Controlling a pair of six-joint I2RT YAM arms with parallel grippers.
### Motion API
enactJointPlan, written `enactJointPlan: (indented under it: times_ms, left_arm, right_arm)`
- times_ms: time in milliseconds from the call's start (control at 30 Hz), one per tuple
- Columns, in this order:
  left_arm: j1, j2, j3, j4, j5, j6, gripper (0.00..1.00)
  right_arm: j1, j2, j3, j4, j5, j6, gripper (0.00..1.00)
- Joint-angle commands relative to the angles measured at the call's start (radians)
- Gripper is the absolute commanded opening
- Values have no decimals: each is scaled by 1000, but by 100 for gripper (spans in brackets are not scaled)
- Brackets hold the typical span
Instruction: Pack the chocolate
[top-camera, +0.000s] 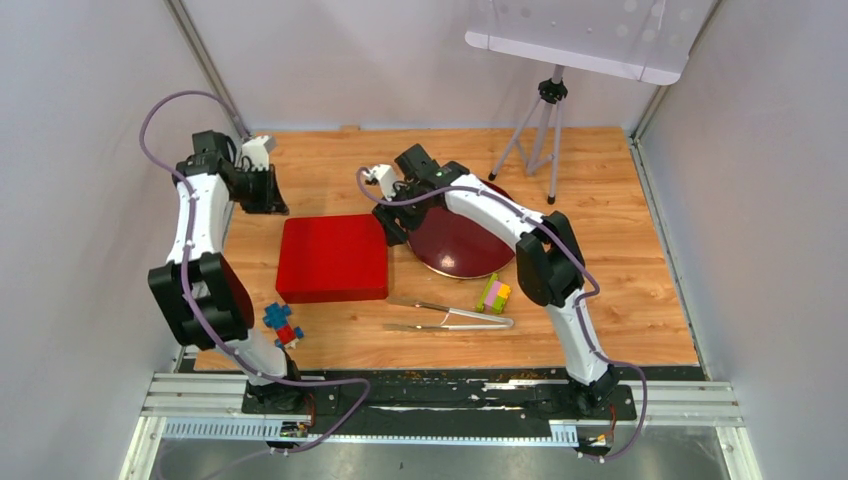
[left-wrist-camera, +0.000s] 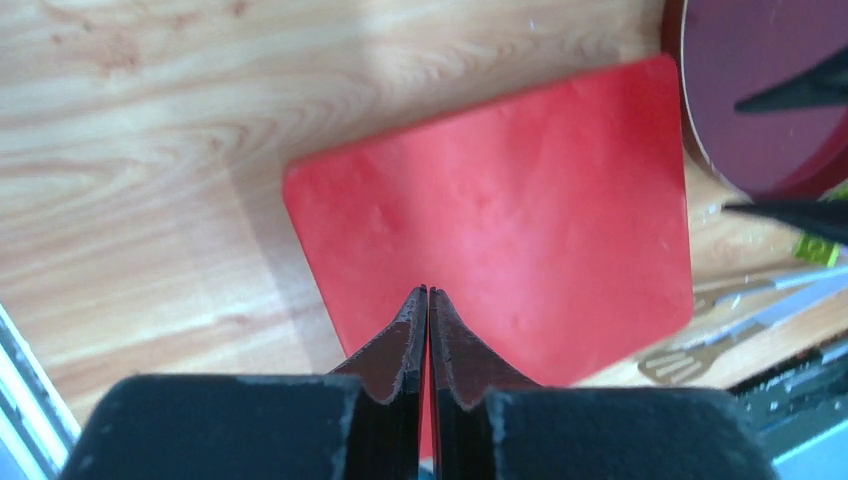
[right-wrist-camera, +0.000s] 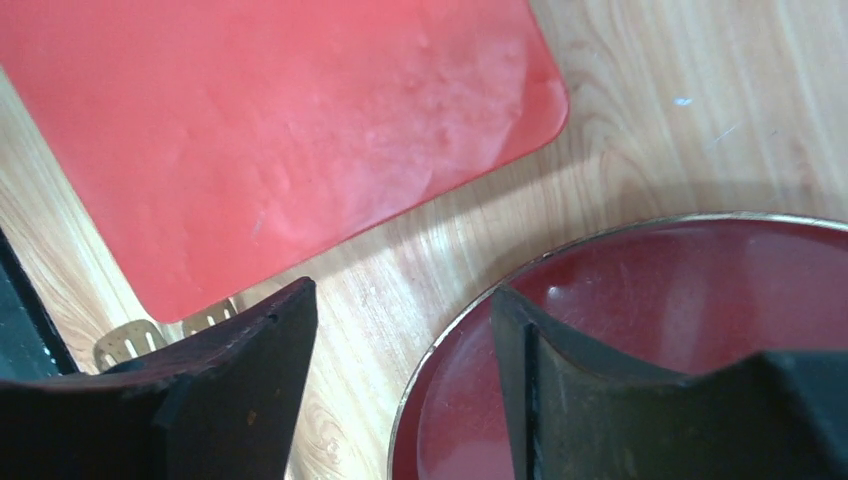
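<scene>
No legible text or markings

The top external camera is looking down from above and behind the arm bases (top-camera: 270, 395). From well back it is taking in the whole table (top-camera: 620, 300), with the near edge along the bottom of its view. The left wrist camera is riding just behind the left gripper (left-wrist-camera: 428, 292) and facing down over the red box (left-wrist-camera: 520, 220) at close range. The right wrist camera is hanging closer still, peering past the right gripper (right-wrist-camera: 402, 290) at the box's corner and the rim of the dark red plate (right-wrist-camera: 700, 300). All three views are sharing the box, the plate and the tongs (top-camera: 450, 315).
</scene>
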Motion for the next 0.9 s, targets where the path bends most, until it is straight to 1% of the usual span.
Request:
enactJointPlan:
  times_ms: [0,100,167,267,367,467,533,600,700,800,867]
  left_arm:
    - [1,-97,-78,-210,-11,172,9]
    - [3,-140,-170,-278,-59,252,8]
    - [8,-161,-226,-283,-96,283,7]
    - [11,-177,-338,-224,-152,287,7]
    - [11,-134,-407,-160,-208,277,7]
    - [11,-86,-395,-122,-235,268,6]
    - [11,-76,-373,-122,-240,269,6]
    - [11,-74,-350,-132,-240,273,6]
    - [10,-92,-288,-177,-192,269,6]
    - [11,-157,-194,-189,-78,253,8]
    - [7,-219,-158,-128,-3,219,13]
  right_arm:
    - [25,-6,127,17,-57,-30,60]
    - [24,43,191,35,-64,-15,50]
    - [26,73,218,49,-65,-7,47]
    - [27,137,234,66,-52,14,46]
    - [29,221,237,53,-35,19,43]
    - [29,268,214,38,-9,-11,42]
    - [27,263,210,29,9,-36,42]
    - [19,235,219,30,8,-39,42]
    - [3,165,257,21,-5,-50,44]
    - [-17,33,261,22,-13,-90,51]
    - [-34,-50,252,18,4,-116,60]
